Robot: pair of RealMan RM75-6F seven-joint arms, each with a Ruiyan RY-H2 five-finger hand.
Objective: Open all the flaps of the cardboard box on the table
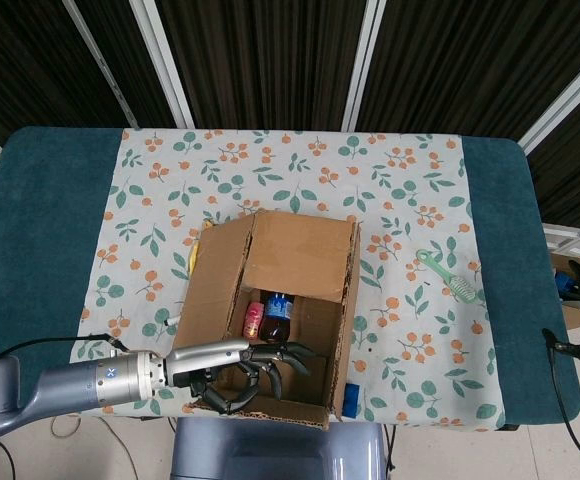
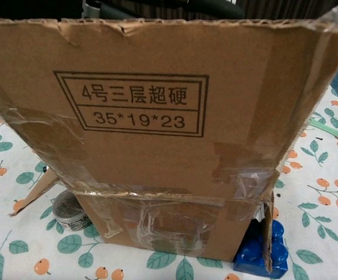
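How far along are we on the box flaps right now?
Partway. The cardboard box is open enough to show bottles inside; its left flap and right flap are folded outward. In hand: the left hand hooks over the near flap, tipping it toward the robot. Left: folding that one down, the far flap still leaning over the opening.

The head view looks steeply down on the cardboard box [image 1: 275,310] from above its near side, far enough to take in the whole counter [image 1: 30,250]. The chest view sits low, level with the box's near flap [image 2: 157,111], facing it so closely that it fills the frame. Both share the box.
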